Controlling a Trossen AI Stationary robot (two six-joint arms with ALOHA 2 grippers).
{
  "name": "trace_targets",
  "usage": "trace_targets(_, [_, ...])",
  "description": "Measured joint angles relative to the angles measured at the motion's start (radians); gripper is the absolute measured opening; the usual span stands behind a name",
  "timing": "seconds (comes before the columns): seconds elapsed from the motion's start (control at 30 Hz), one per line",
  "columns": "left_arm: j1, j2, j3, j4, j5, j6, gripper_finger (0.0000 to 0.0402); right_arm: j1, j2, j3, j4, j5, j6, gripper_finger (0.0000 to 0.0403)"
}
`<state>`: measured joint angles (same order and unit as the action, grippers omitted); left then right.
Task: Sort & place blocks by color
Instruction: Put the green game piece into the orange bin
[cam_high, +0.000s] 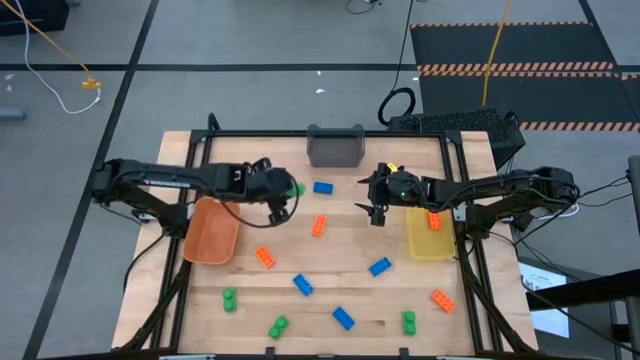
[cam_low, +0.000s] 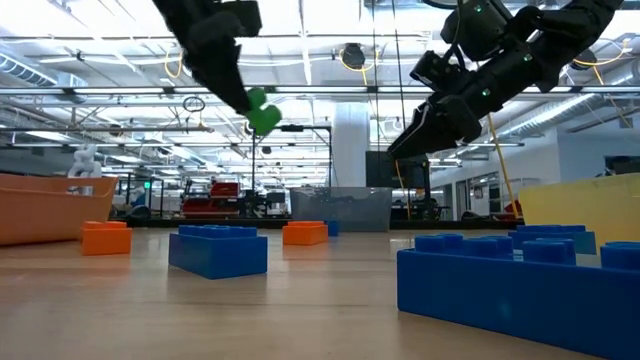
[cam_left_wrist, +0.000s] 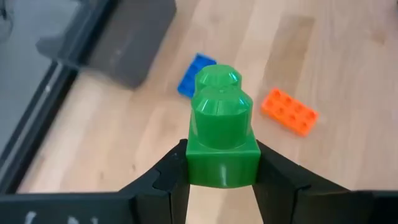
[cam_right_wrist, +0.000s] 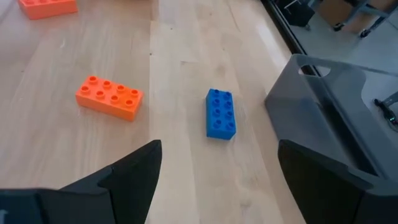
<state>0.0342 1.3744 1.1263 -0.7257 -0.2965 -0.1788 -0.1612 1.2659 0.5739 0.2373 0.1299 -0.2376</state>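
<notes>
A: Why is the small green studded plastic brick up off the wooden worktop?

B: Left end effector is clamped on its base, just left of the grey plastic bin; probably carrying it to a bin.

A: Right end effector?

B: Fingers spread wide, empty, hovering just right-front of the grey bin, to the right of a blue studded brick and an orange studded brick.
</notes>
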Motion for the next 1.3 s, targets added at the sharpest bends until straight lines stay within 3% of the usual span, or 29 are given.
trace_targets(0.17, [-0.071, -0.003, 0.003, -0.159, 0.000, -0.139, 0.0137, 0.000, 0.000, 0.000, -0.027, 0.000, 0.049, 0.0311])
trace_targets(0.6, [-0.257, -0.036, 0.107, -0.834, 0.028, -0.551, 0.0137, 0.009, 0.000, 0.000, -0.041, 0.000, 0.095, 0.0311])
trace_targets(0.87, [-0.312, -0.054, 0.082, -0.845, 0.015, -0.694, 0.0137, 0.019, 0.000, 0.000, -0.046, 0.000, 0.162, 0.0311])
trace_targets(1.07, [-0.311, -0.054, -0.058, -0.845, 0.066, -0.808, 0.0137, 0.029, 0.000, 0.000, -0.086, -0.003, 0.277, 0.0311])
trace_targets(1.3, [-0.329, -0.053, -0.195, -0.847, 0.139, -0.856, 0.0137, 0.074, 0.000, 0.000, -0.079, -0.003, 0.270, 0.0311])
